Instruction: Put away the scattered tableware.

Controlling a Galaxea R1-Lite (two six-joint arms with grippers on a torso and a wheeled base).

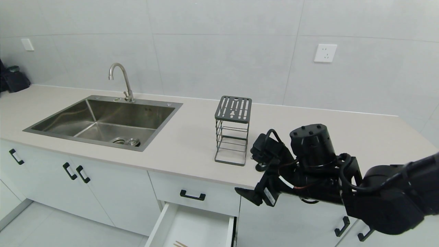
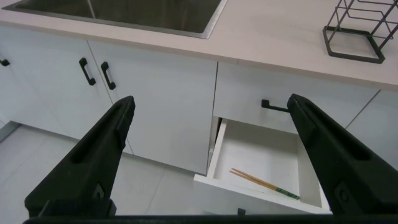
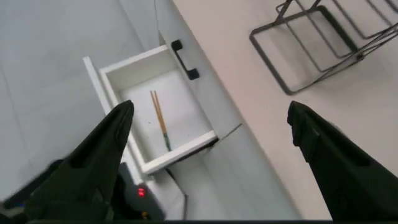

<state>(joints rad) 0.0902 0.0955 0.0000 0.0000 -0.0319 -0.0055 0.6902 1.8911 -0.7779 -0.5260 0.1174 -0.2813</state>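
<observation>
Chopsticks (image 2: 264, 184) lie flat in pulled-out drawer (image 2: 249, 152), head view 6 o'clock, below counter (image 1: 192, 147). Stowed, I'd judge; drawer probably needs shutting next. Right gripper (image 3: 210, 107) empty, jaws spread wide, arm entering from 4 o'clock, wrist tipped down over drawer. Left gripper (image 2: 211, 102) also spread and empty, facing drawer front.
</observation>
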